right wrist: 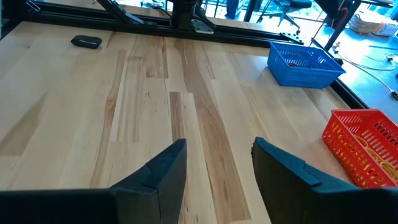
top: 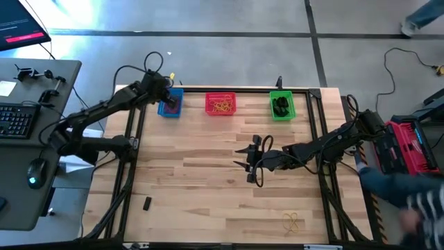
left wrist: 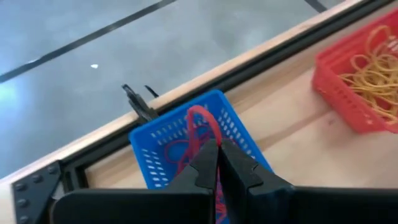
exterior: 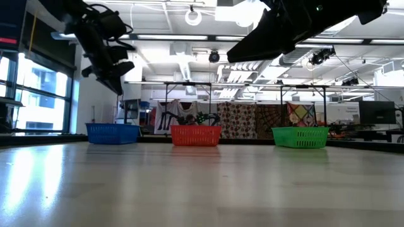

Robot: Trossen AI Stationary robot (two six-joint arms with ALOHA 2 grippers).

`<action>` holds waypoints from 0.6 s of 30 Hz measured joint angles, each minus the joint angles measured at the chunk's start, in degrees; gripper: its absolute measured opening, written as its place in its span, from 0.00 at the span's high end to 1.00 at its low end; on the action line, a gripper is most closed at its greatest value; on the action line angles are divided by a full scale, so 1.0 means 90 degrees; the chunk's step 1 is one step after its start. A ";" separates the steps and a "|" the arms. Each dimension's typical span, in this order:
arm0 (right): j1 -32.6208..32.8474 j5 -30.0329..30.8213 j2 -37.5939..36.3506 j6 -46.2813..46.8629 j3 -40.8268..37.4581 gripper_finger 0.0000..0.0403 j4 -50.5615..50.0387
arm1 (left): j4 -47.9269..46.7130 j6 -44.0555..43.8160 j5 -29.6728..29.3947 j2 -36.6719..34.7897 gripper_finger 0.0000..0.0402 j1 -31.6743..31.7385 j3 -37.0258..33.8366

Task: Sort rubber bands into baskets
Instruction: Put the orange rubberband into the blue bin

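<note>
- Left gripper [left wrist: 217, 163] hangs over the blue basket [left wrist: 163, 140], fingers pinched on a red rubber band [left wrist: 200, 118].
- Right gripper [top: 251, 161] hovers mid-table, fingers spread, holding nothing.

Grey concrete floor [top: 229, 35] with dark seams. Side desk [top: 31, 139] carrying keyboard [top: 15, 119] and mouse [top: 36, 170]. Ceiling strip lights [exterior: 177, 38] lit; windows [exterior: 38, 94] bright; patterned cloths [exterior: 252, 120] hang beyond the bench.
</note>
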 joint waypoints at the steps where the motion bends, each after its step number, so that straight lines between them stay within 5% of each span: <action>1: 0.0000 0.0000 0.0000 0.0000 -0.0002 0.57 0.0000 | 0.0026 0.0008 -0.0095 0.0032 1.00 0.0000 0.0000; 18: -0.0002 -0.0043 0.0000 0.0001 -0.0002 0.58 -0.0027 | 0.0070 0.0109 0.0212 0.0987 1.00 0.0204 -0.0180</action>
